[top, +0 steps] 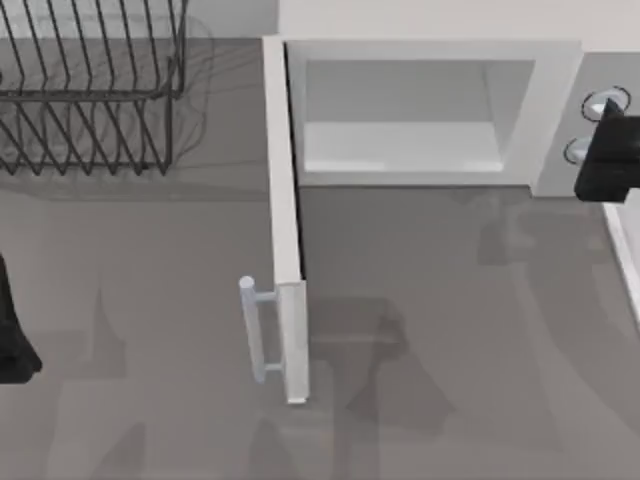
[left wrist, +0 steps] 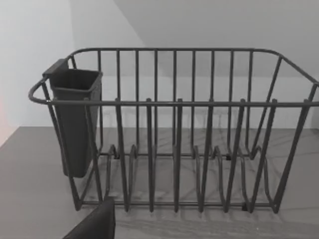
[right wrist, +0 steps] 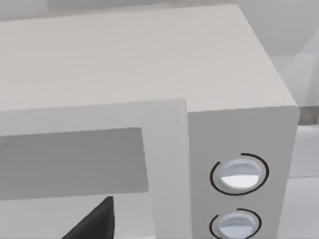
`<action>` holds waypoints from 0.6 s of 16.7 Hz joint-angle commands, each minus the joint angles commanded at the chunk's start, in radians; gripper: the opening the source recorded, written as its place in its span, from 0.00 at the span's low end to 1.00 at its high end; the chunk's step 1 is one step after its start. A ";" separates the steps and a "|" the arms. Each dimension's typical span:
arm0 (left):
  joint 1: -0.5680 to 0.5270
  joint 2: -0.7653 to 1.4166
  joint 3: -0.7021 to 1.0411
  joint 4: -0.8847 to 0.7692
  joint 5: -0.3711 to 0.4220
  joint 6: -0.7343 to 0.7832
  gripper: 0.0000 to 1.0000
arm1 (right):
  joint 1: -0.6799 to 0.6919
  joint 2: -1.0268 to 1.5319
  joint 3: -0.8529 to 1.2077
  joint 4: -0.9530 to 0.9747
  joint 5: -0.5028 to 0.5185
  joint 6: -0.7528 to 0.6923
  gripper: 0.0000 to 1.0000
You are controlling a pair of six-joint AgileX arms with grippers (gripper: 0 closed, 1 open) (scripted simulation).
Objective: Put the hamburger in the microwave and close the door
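Microwave (top: pixel 430 110) at the desk's (top: pixel 150 330) far edge, cavity open; can't see the hamburger anywhere. Door (top: pixel 285 220) swung fully out from the microwave's left side, bar handle (top: pixel 252 330) on its outer end. Black wire rack (top: pixel 90 90) left of the microwave. Right arm (top: pixel 612 160) in front of the microwave's dials (right wrist: pixel 239 174); left arm (top: pixel 12 330) well left of the door. Fingers: can't tell on either arm.
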 joint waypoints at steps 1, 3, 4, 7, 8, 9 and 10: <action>0.000 0.000 0.000 0.000 0.000 0.000 1.00 | -0.044 -0.118 -0.058 -0.021 -0.044 -0.021 1.00; 0.000 0.000 0.000 0.000 0.000 0.000 1.00 | -0.134 -0.350 -0.175 -0.063 -0.133 -0.064 1.00; 0.000 0.000 0.000 0.000 0.000 0.000 1.00 | -0.178 -0.458 -0.232 -0.082 -0.178 -0.084 1.00; 0.000 0.000 0.000 0.000 0.000 0.000 1.00 | -0.303 -0.722 -0.384 -0.129 -0.302 -0.138 1.00; 0.000 0.000 0.000 0.000 0.000 0.000 1.00 | -0.339 -0.789 -0.426 -0.140 -0.338 -0.152 1.00; 0.000 0.000 0.000 0.000 0.000 0.000 1.00 | -0.371 -0.847 -0.462 -0.150 -0.370 -0.165 1.00; 0.000 0.000 0.000 0.000 0.000 0.000 1.00 | -0.399 -0.894 -0.494 -0.158 -0.398 -0.176 1.00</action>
